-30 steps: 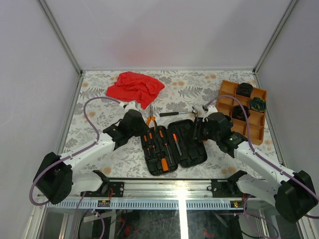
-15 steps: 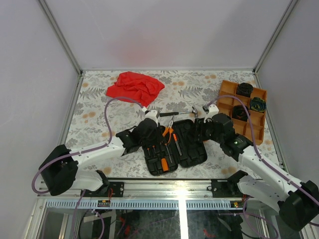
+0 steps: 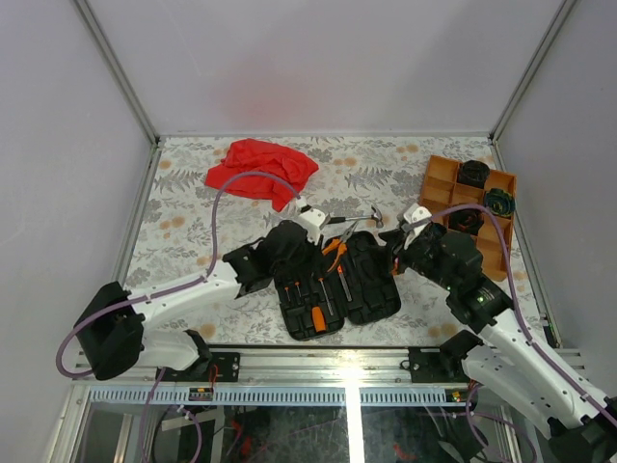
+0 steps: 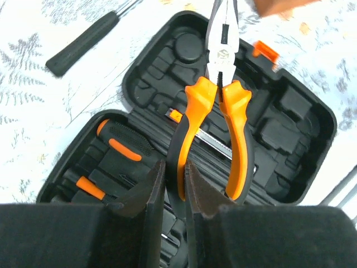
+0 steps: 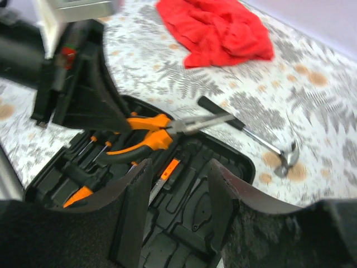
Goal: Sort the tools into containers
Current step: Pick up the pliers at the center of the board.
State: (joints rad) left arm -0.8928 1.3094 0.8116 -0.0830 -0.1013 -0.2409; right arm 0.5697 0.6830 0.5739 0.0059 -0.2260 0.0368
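The left end effector point(image 4: 175, 170) is nearly closed, pinching only one handle of the pliers point(image 4: 241, 123). The pliers hang above the open case point(image 4: 295, 111), nose toward its far edge.

Hazard: the free handle may swing, or the pliers may pivot in the grip and miss their slot.

The right end effector point(image 5: 178, 178), half open and empty, hovers over the case, so the two arms could collide.

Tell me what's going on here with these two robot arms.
The left hand grips one handle of the orange-handled steel pliers, holding them over the open black plastic tool case, which already holds orange-and-black screwdrivers. The right hand hovers open and empty above the case. A black-handled steel hammer lies on the floral-patterned table beside it, not yet sorted.
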